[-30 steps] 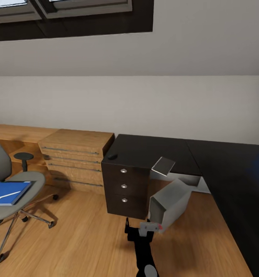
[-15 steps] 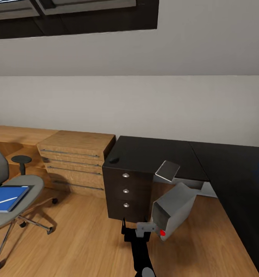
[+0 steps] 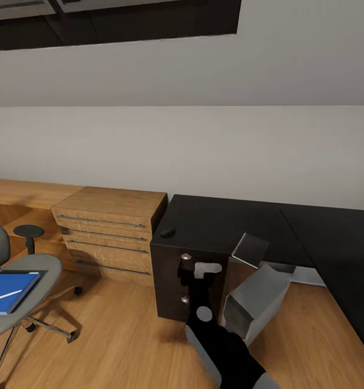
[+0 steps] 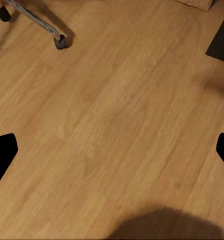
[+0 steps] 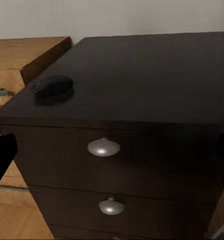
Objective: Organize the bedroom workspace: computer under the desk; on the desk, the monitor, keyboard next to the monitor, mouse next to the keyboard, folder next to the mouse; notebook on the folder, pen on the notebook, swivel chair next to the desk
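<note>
The right gripper [image 3: 199,268], fingers spread and empty, hangs in front of the desk [image 3: 230,221] drawers. The mouse [image 5: 53,87] lies beyond, on the desk's near corner. Best to rise above the desk edge, then descend squarely; left gripper [image 4: 112,150] splayed over the floor

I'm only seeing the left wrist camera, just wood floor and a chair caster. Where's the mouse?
Observer: The mouse sits on the desk, at the corner above the black drawers.
Operator: And the folder?
Observer: The folder lies on the swivel chair seat, with the pen on top.
Operator: Is an arm near the mouse?
Observer: The right gripper hovers open before the drawers, pointed toward the mouse.
</note>
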Tool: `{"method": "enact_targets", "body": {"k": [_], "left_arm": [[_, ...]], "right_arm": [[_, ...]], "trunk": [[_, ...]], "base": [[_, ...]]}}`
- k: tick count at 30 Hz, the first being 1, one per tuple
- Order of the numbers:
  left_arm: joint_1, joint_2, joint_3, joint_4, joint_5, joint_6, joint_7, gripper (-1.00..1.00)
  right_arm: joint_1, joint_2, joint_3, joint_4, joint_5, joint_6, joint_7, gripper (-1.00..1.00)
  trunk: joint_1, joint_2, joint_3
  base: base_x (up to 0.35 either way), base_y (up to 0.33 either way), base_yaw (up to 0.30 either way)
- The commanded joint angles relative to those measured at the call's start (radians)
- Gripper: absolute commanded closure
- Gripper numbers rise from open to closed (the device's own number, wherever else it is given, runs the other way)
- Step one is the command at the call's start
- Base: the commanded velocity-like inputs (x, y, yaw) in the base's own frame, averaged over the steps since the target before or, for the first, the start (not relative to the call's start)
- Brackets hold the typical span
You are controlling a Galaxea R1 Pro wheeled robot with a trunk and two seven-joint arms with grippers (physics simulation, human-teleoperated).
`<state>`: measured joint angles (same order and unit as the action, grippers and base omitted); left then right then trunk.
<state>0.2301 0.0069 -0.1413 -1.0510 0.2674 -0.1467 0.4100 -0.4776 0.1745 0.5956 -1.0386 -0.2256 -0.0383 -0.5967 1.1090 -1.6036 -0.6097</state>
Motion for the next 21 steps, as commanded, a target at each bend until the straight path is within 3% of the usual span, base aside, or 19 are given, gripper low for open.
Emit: {"method": "enact_targets", "body": {"k": [1, 5, 9, 21], "left_arm": [[0.000, 0.001, -0.003, 0.001, 0.011, -0.015, 0.004, -1.00], [0.000, 0.001, -0.003, 0.013, 0.010, -0.030, 0.004, -1.00], [0.000, 0.000, -0.003, 0.018, 0.010, -0.032, 0.004, -1.00], [0.000, 0.001, -0.003, 0.019, 0.009, -0.033, 0.004, -1.00]], "right_arm": [[-0.033, 0.000, -0.004, 0.001, -0.018, 0.028, -0.014, -1.00], [-0.092, 0.000, -0.059, 0.051, -0.062, 0.130, -0.024, -1.00], [-0.103, 0.000, -0.114, 0.181, -0.068, 0.154, -0.024, -1.00], [-0.104, 0.000, -0.107, 0.210, -0.066, 0.164, -0.027, -1.00]], "trunk": [[0.000, 0.000, -0.001], [0.000, 0.000, -0.001], [0.000, 0.000, -0.001], [0.000, 0.000, -0.001]], "base": [[0.222, 0.002, 0.000], [0.280, 0.001, 0.000], [0.318, 0.000, 0.000], [0.324, 0.000, 0.000]]}}
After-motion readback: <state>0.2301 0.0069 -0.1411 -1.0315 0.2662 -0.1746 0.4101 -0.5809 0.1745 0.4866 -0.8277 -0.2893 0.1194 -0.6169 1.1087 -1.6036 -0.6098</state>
